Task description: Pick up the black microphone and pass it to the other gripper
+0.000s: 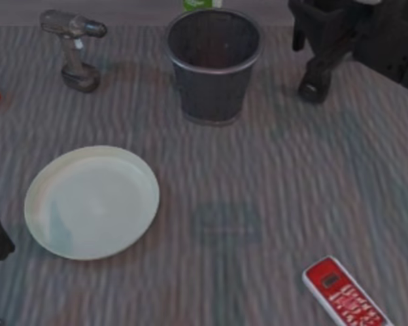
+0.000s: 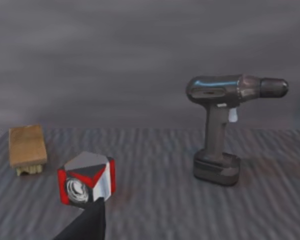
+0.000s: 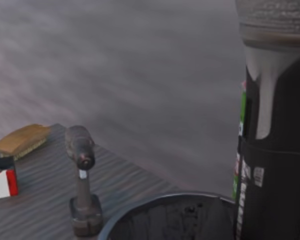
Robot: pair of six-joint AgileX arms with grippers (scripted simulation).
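From above, I see my right arm reaching in at the table's far right corner, with the right gripper (image 1: 314,75) low, just right of the dark wastebasket (image 1: 214,64). The black microphone (image 3: 275,165) stands upright and very close in the right wrist view, its silver mesh head at the top and the wastebasket's rim just beside its handle. I cannot tell whether the right gripper is clamped on it or merely next to it. My left arm sits parked at the table's left edge beside the white plate (image 1: 92,202). Only one dark tip of the left gripper (image 2: 92,217) shows in its wrist view, so I cannot tell its state either. Near that tip is a red, white and grey cube (image 2: 87,179), with a wooden brush (image 2: 27,147) and a grey power drill (image 1: 73,51) farther off. A red phone (image 1: 343,292) lies at the near right.
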